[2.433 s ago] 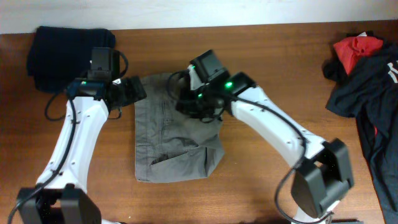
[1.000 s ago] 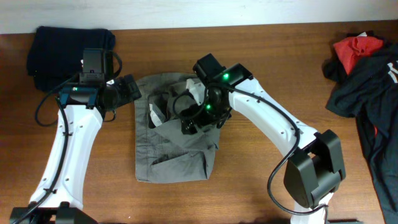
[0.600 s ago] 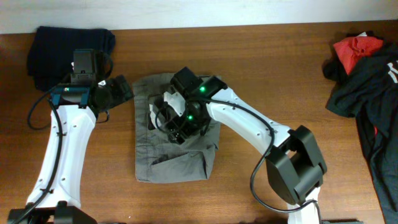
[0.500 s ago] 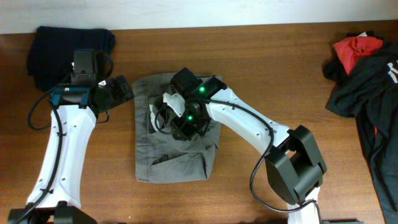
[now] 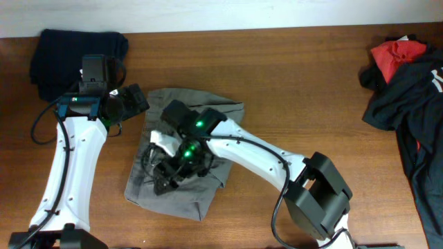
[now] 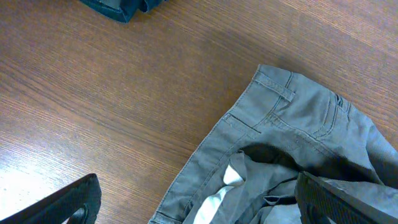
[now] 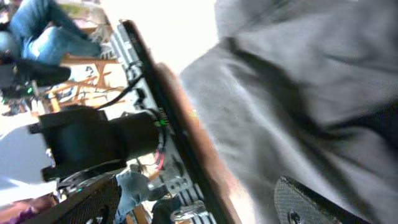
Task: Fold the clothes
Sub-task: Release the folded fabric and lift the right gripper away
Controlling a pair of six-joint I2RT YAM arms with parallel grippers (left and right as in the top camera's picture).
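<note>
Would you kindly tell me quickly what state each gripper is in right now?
Left gripper: open, holding nothing.
Right gripper: open, spread over the grey-olive cotton trouser-like garment; no grip visible.

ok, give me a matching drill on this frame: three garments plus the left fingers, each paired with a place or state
Things:
1. trousers
2. navy garment
3. red and black clothes
4. left fingers

Place or state:
A. heaped at the right edge
B. spread open, holding nothing, by the top-left edge of the grey cloth
C. rumpled, in the centre
D. far left, at the back

Pairs: 1-C, 2-D, 3-A, 4-B
</note>
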